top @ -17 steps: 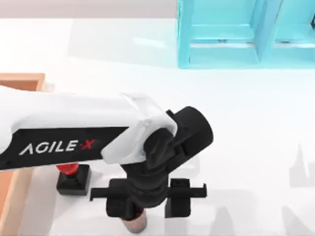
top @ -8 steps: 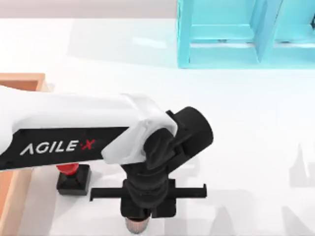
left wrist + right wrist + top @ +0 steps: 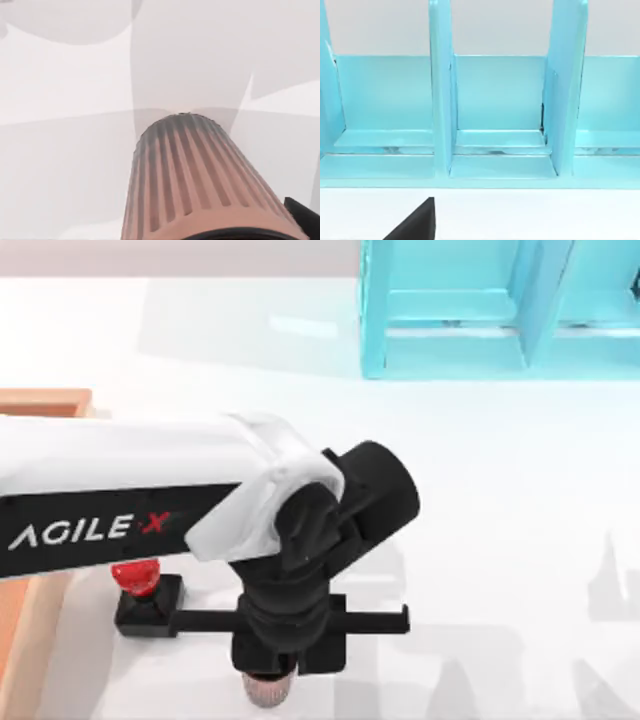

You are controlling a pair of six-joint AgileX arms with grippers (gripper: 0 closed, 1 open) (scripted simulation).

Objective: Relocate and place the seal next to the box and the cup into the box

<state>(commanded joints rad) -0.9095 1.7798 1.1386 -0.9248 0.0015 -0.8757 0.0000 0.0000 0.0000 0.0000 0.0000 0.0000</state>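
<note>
The cup, ribbed and brown, peeks out below my left gripper near the table's front edge, and the gripper is shut on it. In the left wrist view the cup looms close with a black fingertip beside its rim. The seal, a red knob on a black square base, stands on the table just left of the gripper, beside the box at the left edge. My left arm hides much of the box. A black part of my right gripper faces the cyan shelf.
A translucent cyan shelf unit stands at the back right, and its compartments appear in the right wrist view. Open white table lies to the right of the left gripper and between it and the shelf.
The left gripper's fingers, wide apart a second ago, have closed on the cup. The left arm has since shifted a little to the left with it. The seal has not moved.
</note>
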